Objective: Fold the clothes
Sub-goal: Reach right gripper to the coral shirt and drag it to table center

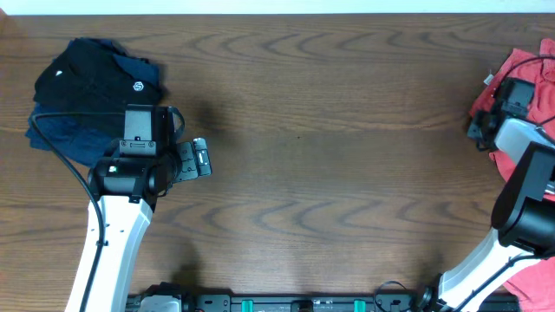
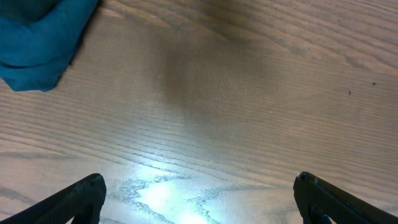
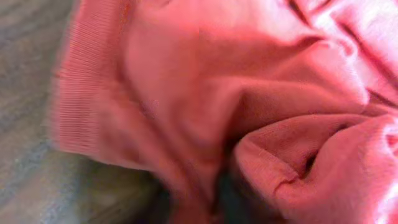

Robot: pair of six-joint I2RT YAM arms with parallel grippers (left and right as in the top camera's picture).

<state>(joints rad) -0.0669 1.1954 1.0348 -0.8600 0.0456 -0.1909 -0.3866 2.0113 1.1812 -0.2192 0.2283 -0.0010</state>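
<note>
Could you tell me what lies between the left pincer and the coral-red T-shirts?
Nothing: in the overhead view, only bare brown wooden table stretches from the left pincer to the crumpled coral-red cotton T-shirts.
</note>
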